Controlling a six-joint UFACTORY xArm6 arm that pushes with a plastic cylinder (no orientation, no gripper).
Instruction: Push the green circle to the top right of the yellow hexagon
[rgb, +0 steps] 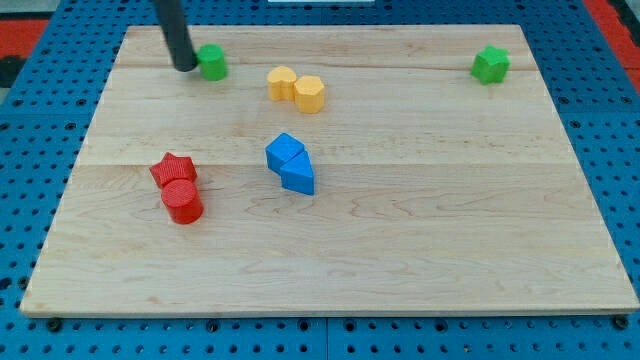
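The green circle (212, 62) sits near the board's top left. My tip (185, 67) stands just to its left, touching or almost touching it. The yellow hexagon (310, 94) lies right of the green circle and a little lower, with a second yellow block (282, 83) pressed against its left side. The dark rod rises from the tip up out of the view's top.
A green star-like block (490, 65) sits at the top right. Two blue blocks (290, 163) lie together near the middle. A red star (173, 169) and a red cylinder (183, 201) sit together at the left. The wooden board (450, 230) rests on a blue pegboard.
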